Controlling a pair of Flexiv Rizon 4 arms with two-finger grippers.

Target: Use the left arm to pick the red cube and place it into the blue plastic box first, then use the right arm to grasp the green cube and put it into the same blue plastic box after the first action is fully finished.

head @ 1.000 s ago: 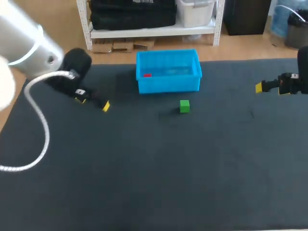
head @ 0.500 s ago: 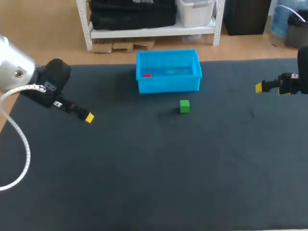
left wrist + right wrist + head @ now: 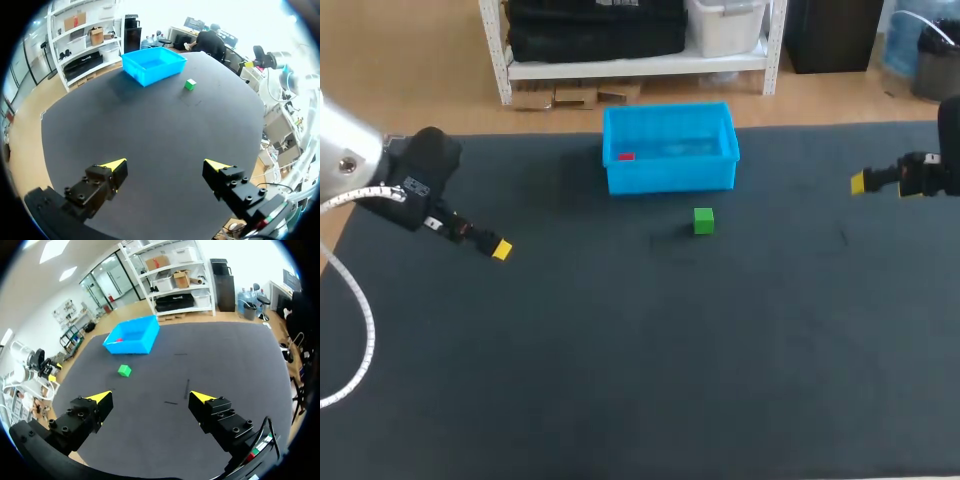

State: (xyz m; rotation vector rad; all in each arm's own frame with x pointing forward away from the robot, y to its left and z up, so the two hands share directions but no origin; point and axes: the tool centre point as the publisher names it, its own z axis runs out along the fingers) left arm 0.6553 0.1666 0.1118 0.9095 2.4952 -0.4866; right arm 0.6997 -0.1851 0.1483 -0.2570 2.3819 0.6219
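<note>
Red cube (image 3: 626, 156) in blue box (image 3: 670, 178) — green cube (image 3: 703, 221) outside

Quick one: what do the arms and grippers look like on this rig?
Left arm: silver cylindrical link, black wrist housing, white cable looping off it. Right arm: only a black end shows. The left gripper and right gripper match: black blocky bolted fingers, wedge-shaped yellow tips.
</note>
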